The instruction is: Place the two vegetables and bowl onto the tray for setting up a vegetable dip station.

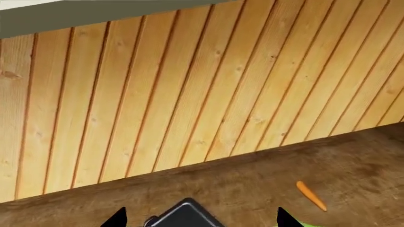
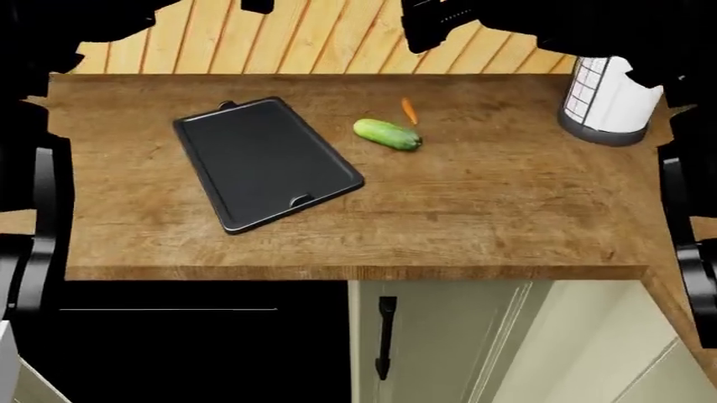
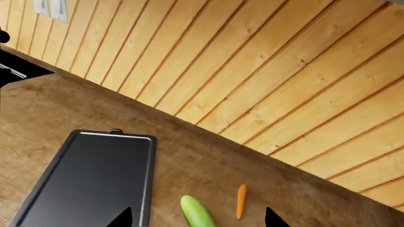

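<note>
Wooden counter (image 2: 482, 210): cucumber (image 2: 388, 133) lies crosswise, carrot (image 2: 409, 110) points toward wall.

head: overhead, far; wrists: near, wallward; shared: carrot (image 1: 311, 196)

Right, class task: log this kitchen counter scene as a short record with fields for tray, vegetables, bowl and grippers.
tray: dark metal tray, empty, on the wooden counter
cucumber: cucumber right of the tray, on the counter
carrot: carrot just behind the cucumber, near the wall
bowl: not in view
grippers: both raised, holding nothing visible; only fingertips show
other: paper towel roll far right
</note>
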Robot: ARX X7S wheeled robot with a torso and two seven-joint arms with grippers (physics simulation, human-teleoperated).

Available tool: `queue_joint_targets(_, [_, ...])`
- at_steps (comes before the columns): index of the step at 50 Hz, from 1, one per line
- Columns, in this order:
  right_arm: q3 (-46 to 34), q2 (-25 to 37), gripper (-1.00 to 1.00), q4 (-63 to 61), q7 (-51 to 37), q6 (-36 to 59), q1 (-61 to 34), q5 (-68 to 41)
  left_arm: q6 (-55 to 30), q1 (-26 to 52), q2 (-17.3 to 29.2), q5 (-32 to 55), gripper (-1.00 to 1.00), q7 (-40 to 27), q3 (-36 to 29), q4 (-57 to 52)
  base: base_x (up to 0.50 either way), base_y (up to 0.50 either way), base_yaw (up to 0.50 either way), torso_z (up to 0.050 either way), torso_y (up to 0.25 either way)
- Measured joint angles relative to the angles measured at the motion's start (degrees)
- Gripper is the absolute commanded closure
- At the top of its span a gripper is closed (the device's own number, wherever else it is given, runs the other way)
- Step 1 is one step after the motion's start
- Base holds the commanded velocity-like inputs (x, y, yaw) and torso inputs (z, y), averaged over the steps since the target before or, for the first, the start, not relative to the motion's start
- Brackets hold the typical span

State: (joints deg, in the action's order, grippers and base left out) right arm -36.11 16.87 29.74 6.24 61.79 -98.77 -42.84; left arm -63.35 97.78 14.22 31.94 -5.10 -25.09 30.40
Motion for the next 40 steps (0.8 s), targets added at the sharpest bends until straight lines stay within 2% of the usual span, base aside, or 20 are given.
queue_joint_targets(40, [-0.56,0.44,-1.00,-0.66,-0.18,4.88,1.06,-2.72,-4.90,-0.79,0.90,2.85,-1.00,0.41,-0.33,-1.98,0.50,0.00,0.00,0.000,0.001])
